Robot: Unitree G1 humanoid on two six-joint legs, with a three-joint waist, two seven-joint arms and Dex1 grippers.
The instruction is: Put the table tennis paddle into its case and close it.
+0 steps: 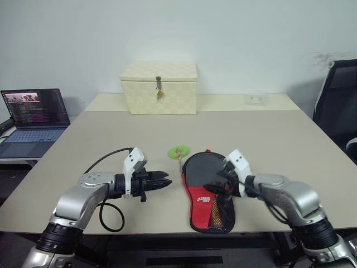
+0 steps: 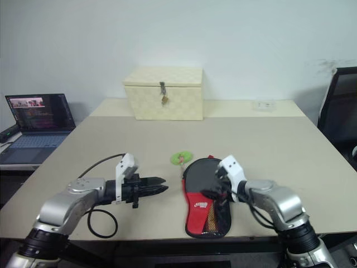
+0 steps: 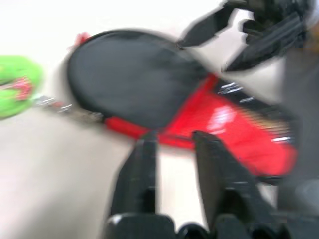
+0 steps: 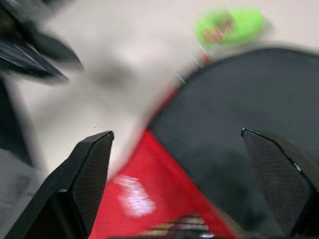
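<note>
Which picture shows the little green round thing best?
The left eye view: the small green round tag lies whole beside the black-and-red fabric paddle case. The right eye view matches it. Both wrist views show a blurred green blob.

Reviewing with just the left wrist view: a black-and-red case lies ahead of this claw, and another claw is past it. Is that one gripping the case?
Observer: No. The right claw is open wide, with its fingers spread above the case's black face.
Operator: How does the case lie on the table?
Observer: Flat near the table's front edge, round end away from the robot, mesh end toward it.
Operator: Anything farther back?
Observer: A cream woven box with a metal latch stands at the far side, well clear of the case.
</note>
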